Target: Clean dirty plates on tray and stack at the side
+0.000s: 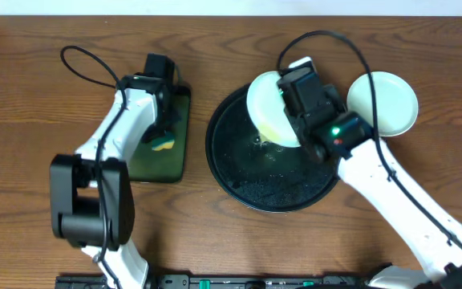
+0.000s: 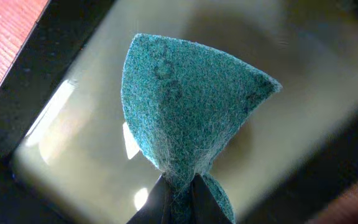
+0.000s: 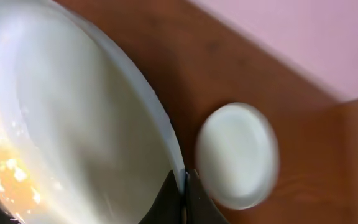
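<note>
My right gripper point(image 1: 285, 103) point(image 3: 184, 182) is shut on the rim of a whitish plate point(image 1: 265, 108) point(image 3: 73, 106). It holds the plate tilted above the back of the round black tray point(image 1: 247, 181). The plate has a yellowish smear at its lower edge. A pale mint plate point(image 1: 385, 103) point(image 3: 238, 155) lies on the table to the right of the tray. A third plate is not in view. My left gripper point(image 1: 164, 132) point(image 2: 180, 190) is shut on a green scouring sponge point(image 2: 185, 106) point(image 1: 164, 144) just above the dark-green rectangular tray point(image 1: 147, 164).
The black tray's surface is wet and speckled. The dark-green tray point(image 2: 73, 155) looks pale and shiny under the sponge. Arm cables loop over the back of the wooden table point(image 1: 38, 96).
</note>
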Tool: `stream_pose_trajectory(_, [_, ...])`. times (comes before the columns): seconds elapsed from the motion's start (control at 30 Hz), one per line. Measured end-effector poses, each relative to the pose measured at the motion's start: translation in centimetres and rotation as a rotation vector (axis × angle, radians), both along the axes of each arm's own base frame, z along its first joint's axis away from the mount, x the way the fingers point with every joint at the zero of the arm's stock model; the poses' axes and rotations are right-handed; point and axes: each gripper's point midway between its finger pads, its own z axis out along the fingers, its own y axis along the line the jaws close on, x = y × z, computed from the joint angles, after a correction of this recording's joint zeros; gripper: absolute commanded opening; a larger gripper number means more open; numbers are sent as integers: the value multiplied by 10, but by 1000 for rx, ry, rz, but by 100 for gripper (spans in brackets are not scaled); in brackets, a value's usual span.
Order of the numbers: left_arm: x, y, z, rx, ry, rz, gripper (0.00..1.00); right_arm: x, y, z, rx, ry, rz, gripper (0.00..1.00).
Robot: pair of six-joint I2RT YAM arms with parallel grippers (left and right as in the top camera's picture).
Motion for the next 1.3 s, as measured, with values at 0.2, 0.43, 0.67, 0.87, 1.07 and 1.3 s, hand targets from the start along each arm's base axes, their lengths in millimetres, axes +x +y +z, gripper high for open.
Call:
stream_pose_trajectory(0.2, [-6, 30, -23, 6, 67, 75, 26, -9, 11, 29, -242, -91, 87, 1])
stream_pose_trajectory(0.43, [-7, 42, -23, 6, 70, 99, 39, -13, 25, 51, -442, -152, 166, 1])
stream_pose_trajectory(0.67, [-14, 37, -18, -21, 94, 69, 40, -9, 32, 89, -620, -256, 158, 1])
stream_pose_trajectory(0.87, [0, 27, 45, -83, -92, 44, 56, -7, 30, 106, -697, -286, 140, 1])
stream_pose_trajectory(1.07, [5, 24, 112, -105, -282, 34, 78, -10, 38, 51, -561, -125, 316, 1])
stream_pose_trajectory(1.3, [1, 24, 110, -108, -263, 33, 78, 24, -14, -8, -214, -1, 161, 1])
